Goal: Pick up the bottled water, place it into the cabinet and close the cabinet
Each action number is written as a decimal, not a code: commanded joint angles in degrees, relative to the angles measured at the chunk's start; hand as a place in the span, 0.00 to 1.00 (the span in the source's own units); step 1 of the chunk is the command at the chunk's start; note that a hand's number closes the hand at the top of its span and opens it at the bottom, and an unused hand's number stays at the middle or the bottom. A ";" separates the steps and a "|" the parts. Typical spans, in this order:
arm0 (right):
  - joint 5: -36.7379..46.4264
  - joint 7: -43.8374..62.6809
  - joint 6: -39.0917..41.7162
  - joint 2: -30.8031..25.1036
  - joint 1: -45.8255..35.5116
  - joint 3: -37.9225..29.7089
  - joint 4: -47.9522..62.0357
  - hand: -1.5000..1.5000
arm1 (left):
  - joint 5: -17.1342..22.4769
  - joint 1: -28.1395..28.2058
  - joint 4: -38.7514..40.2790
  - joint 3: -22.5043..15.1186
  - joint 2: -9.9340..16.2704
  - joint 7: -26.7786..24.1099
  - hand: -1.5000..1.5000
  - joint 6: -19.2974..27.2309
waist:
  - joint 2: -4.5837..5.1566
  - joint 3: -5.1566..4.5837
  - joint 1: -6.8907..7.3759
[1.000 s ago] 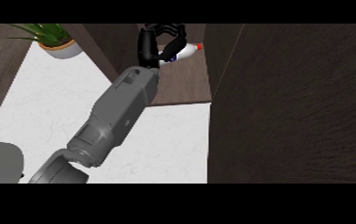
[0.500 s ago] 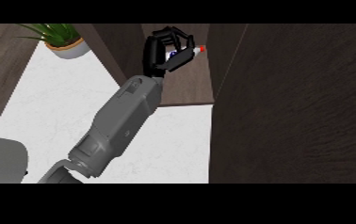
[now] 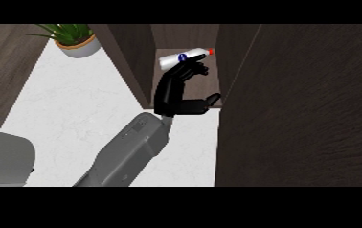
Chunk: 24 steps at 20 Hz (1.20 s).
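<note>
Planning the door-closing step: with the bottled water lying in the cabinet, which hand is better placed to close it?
Left. The left hand is at the cabinet opening, fingers by the bottled water, right beside the open door. The right hand is out of view.

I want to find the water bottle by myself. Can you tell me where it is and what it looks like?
Find the dark wooden cabinet at the back of the white counter. Look into its open compartment, just beyond the fingertips of the black left hand. The bottled water lies there on its side: it is the only white thing inside, with a blue label and a red cap.
</note>
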 commanded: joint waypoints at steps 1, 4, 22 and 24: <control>3.56 2.65 -1.97 0.28 3.23 1.77 -8.61 0.00 | -0.67 10.23 -10.39 -6.11 0.00 1.30 0.00 -0.46 | -0.45 0.01 1.58; 4.43 2.13 -2.64 0.33 3.29 2.41 -8.00 0.00 | -1.86 17.77 -18.52 -7.55 3.38 1.60 0.00 2.34 | -0.37 0.03 2.17; 15.50 3.19 6.77 -16.22 -6.72 5.55 -10.54 1.00 | -0.40 48.92 -44.56 -4.90 31.56 -7.59 0.00 -8.36 | -0.42 -0.37 4.08; 15.36 5.52 6.72 -17.06 -8.57 7.06 -12.26 1.00 | 0.48 50.58 -46.45 -3.21 33.72 -7.93 0.00 -8.90 | -0.22 -0.36 3.95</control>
